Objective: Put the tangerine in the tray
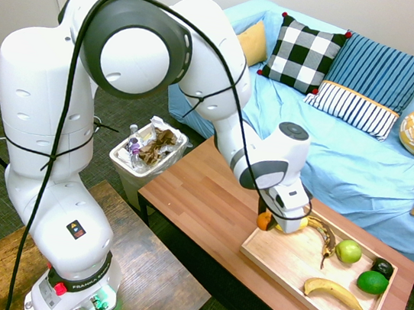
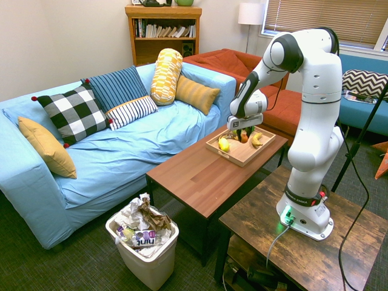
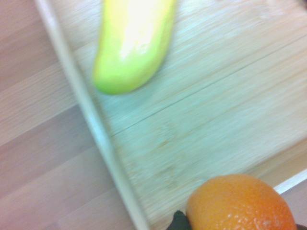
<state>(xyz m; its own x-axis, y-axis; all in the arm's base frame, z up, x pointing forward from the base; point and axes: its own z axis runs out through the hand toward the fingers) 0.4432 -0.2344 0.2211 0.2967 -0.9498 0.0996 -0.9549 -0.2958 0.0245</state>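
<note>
Pincer (image 1: 267, 214): clenched round the tangerine (image 1: 264, 222), fingertips hard to make out!
Tangerine: cut off in the wrist view!
Tray (image 1: 288, 265): one corner hidden behind the pincer!

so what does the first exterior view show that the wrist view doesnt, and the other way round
Only the first exterior view shows the brown-spotted banana, the green apple, the dark green fruit, the waste bin and the sofa with its pillows.

Only the wrist view shows the green tip of the yellow fruit clearly; nothing else is there alone.

Both show the tangerine, the tray, the yellow fruit and part of the wooden table.
</note>
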